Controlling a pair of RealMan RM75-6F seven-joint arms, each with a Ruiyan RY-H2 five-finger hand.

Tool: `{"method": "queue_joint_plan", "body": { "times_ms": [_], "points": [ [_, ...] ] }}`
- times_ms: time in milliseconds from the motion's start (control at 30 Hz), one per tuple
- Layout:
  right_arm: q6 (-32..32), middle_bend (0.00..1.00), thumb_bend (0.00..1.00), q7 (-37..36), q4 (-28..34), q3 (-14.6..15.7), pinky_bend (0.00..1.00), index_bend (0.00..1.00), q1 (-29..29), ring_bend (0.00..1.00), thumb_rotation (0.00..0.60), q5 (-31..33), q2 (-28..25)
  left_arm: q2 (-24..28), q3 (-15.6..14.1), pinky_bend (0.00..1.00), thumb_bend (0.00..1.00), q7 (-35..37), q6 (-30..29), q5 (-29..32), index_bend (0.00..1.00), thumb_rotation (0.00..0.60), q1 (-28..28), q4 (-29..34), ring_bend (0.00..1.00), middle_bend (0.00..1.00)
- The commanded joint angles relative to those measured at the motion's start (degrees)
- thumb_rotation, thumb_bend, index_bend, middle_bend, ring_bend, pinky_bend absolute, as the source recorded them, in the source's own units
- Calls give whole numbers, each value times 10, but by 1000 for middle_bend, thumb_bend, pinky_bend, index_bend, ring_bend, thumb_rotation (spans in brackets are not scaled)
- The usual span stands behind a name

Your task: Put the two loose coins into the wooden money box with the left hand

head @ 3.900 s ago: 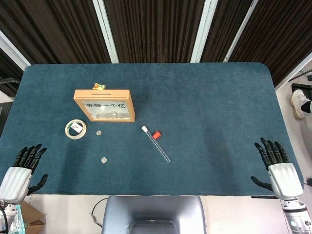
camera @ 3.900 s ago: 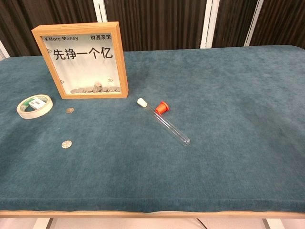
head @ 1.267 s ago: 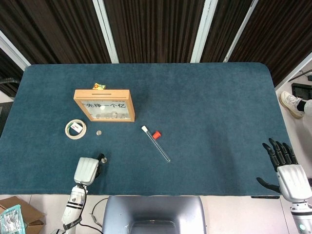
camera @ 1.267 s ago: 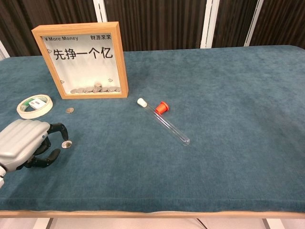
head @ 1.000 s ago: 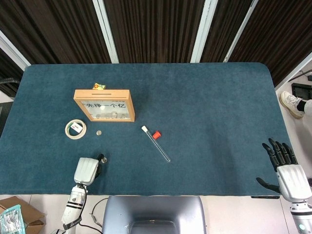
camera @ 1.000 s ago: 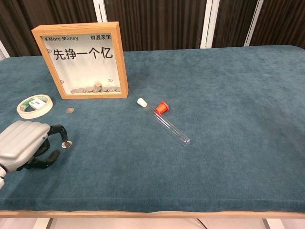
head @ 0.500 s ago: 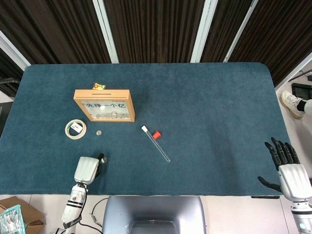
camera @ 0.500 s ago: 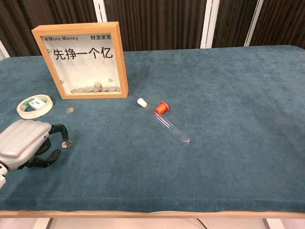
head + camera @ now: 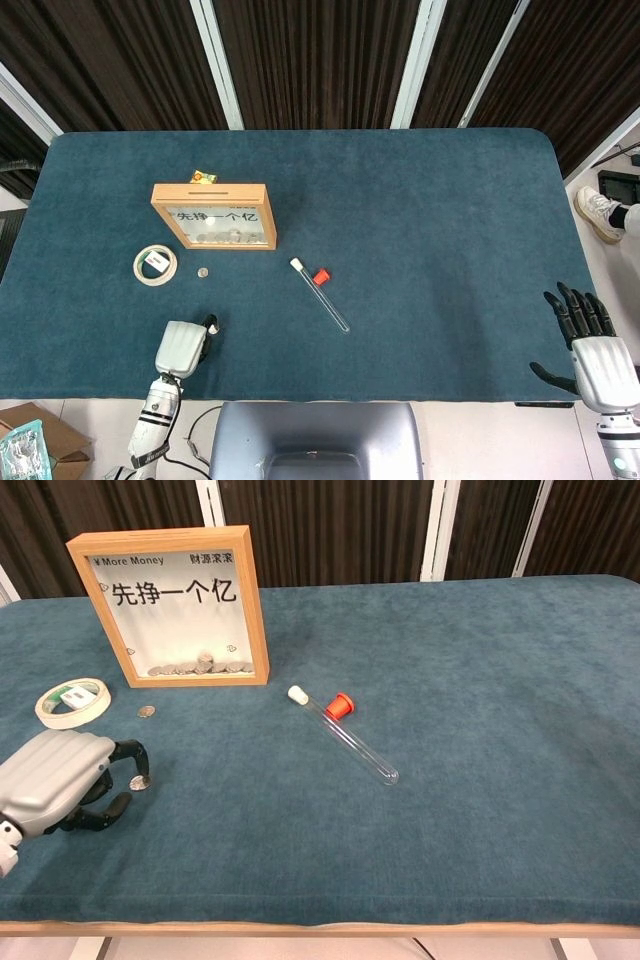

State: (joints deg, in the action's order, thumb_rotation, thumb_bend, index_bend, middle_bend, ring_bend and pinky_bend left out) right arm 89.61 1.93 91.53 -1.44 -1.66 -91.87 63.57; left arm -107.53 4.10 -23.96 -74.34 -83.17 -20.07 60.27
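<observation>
The left hand's fingers (image 9: 128,750) curl down over the nearer coin (image 9: 138,781), one dark fingertip touching or just above it. The coin looks flat on the worktop (image 9: 450,680), so whether the fingers actually pinch it cannot be told. The left hand (image 9: 55,780) sits at about 7 o'clock on the worktop, palm down, near the front edge.

The second coin (image 9: 147,711) lies free toward 12 o'clock from the hand. It sits between the roll of tape (image 9: 71,702) and the lower edge of the wooden money box (image 9: 170,605). The box stands upright further toward 12 o'clock, and the head view shows the slot on its top edge. Coins are already piled behind its clear front.

A glass test tube (image 9: 345,736) with a white stopper lies at the centre, with a red cap (image 9: 339,706) just beside it. The right hand (image 9: 595,350) rests at about 4 o'clock with its fingers spread and nothing in them.

Likely risks: a thin flat coin on soft cloth gives the fingertips little edge to catch. It may slide away, possibly off the front edge, instead of lifting. A weak pinch could drop it on the way to the box. At the narrow slot, a tilted coin may catch and fall. The reach could also nudge the tape or the upright box.
</observation>
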Motion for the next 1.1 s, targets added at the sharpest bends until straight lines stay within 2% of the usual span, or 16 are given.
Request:
{"method": "queue_joint_plan", "body": {
  "times_ms": [33,433,767,1100],
  "points": [
    [0,0,114,1,0,0,0,0,0,0,600,0,0,1,-1,1000,418,-6,4,3,413,600,-1,5,1000,1000],
    [-1,0,114,1,0,0,0,0,0,0,600,0,0,5,-1,1000,417,-28,14,13,416,600,-4,16,1000,1000],
    [-1,0,114,-1,0,1,0,0,1,0,600,0,-2,-4,1,1000,416,-29,6,10,545,600,-8,-7,1000,1000],
    [-2,0,114,-2,0,1,0,0,1,0,600,0,-3,-5,2,1000,413,-20,-2,6,559,600,-8,-11,1000,1000]
  ]
}}
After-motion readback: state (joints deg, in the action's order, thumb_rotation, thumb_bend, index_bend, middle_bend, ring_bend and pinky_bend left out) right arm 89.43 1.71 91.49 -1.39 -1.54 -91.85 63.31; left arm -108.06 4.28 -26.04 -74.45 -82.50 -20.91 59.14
